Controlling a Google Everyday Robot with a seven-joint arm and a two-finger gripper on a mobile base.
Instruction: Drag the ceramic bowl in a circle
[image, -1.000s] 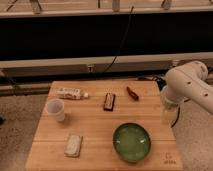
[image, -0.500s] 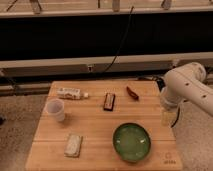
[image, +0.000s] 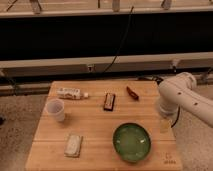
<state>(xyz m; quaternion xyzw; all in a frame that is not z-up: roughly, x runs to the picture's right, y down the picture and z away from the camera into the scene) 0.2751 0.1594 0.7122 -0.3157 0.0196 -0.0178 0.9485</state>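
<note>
The ceramic bowl (image: 131, 142) is wide, shallow and glossy green, and it stands on the wooden table (image: 95, 127) at the front right. My white arm (image: 182, 97) comes in from the right, over the table's right edge. My gripper (image: 165, 125) hangs below it, just right of the bowl's far rim and a little apart from it. It holds nothing that I can see.
A translucent white cup (image: 55, 109) stands at the left. A small white bottle (image: 70, 93) lies at the back left. A dark bar (image: 109, 101) and a red-brown item (image: 132, 93) lie at the back middle. A pale packet (image: 74, 145) lies at the front left.
My arm has shifted slightly left and the gripper has come down a little towards the table beside the bowl. The bowl and other items have not moved.
</note>
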